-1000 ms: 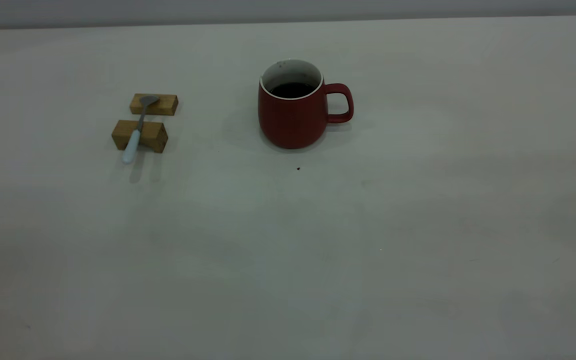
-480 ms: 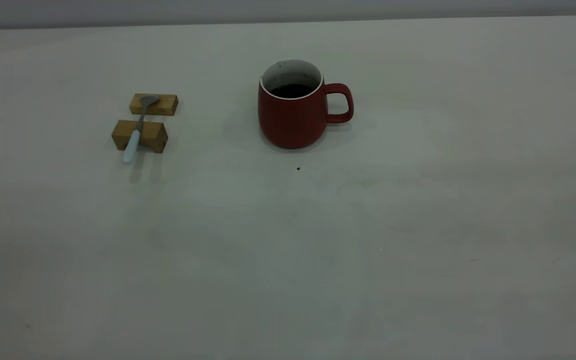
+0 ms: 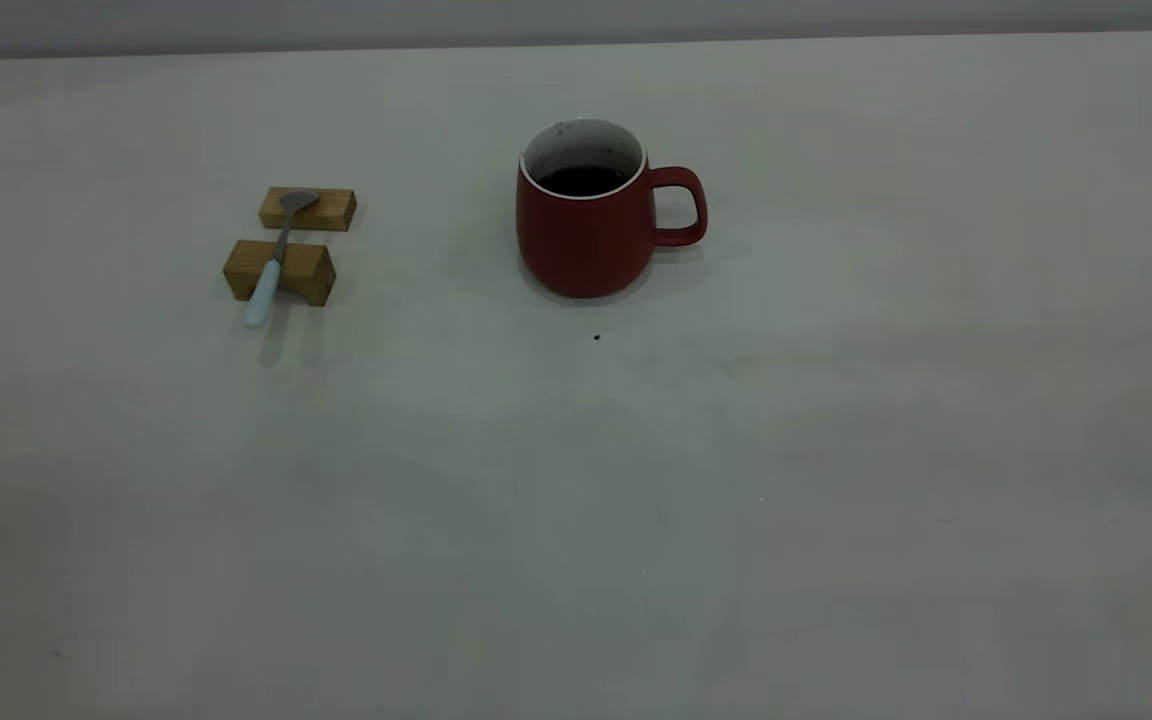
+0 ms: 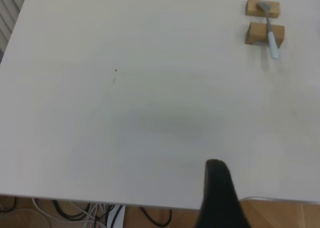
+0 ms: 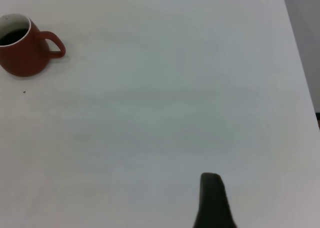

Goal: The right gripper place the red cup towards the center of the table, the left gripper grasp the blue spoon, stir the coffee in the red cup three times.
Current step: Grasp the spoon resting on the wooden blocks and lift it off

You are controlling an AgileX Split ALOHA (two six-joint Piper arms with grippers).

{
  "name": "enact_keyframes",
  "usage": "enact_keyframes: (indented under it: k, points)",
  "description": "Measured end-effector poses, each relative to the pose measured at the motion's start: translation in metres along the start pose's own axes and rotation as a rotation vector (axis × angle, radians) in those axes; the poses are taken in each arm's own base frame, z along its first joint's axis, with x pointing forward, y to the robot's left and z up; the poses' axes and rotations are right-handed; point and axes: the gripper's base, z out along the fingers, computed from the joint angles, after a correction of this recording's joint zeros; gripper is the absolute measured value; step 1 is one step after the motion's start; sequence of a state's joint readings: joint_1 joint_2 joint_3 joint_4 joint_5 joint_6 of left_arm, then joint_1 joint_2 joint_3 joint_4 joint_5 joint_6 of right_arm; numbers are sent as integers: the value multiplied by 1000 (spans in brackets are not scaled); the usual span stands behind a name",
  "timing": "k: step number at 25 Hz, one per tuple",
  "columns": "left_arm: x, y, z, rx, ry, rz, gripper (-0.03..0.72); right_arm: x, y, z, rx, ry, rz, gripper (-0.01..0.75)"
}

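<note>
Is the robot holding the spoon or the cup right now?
Neither. The blue spoon lies across two wooden blocks, and the red cup stands alone on the table. Nothing touches them.

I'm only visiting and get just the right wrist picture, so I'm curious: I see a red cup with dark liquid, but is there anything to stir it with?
Observer: Yes. In the exterior view a blue spoon lies left of the red cup, well apart from it.
Operator: Flat on the table?
Observer: No. It rests across two wooden blocks, with its bowl on the far one and its handle overhanging the near one.
Operator: Is an arm near it?
Observer: No. The left wrist view shows the left gripper at the table's edge, far from the spoon.
</note>
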State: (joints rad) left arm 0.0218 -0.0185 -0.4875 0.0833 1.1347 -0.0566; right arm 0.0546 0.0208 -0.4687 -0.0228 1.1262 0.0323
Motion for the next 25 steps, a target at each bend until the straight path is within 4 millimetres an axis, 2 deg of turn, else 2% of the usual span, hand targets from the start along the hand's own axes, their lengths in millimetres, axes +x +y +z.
enact_keyframes:
  k: [8,13,18,25]
  points:
    - [-2,0,0,0,0,-3,572,0,0,0,0,0,0,574]
    - [-29,-2,14,-1,95,11,572,0,0,0,0,0,0,574]
    - [-71,-7,50,-1,254,2,572,0,0,0,0,2,0,574]
    - [-120,-17,122,17,380,8,572,0,0,0,0,2,1,574]
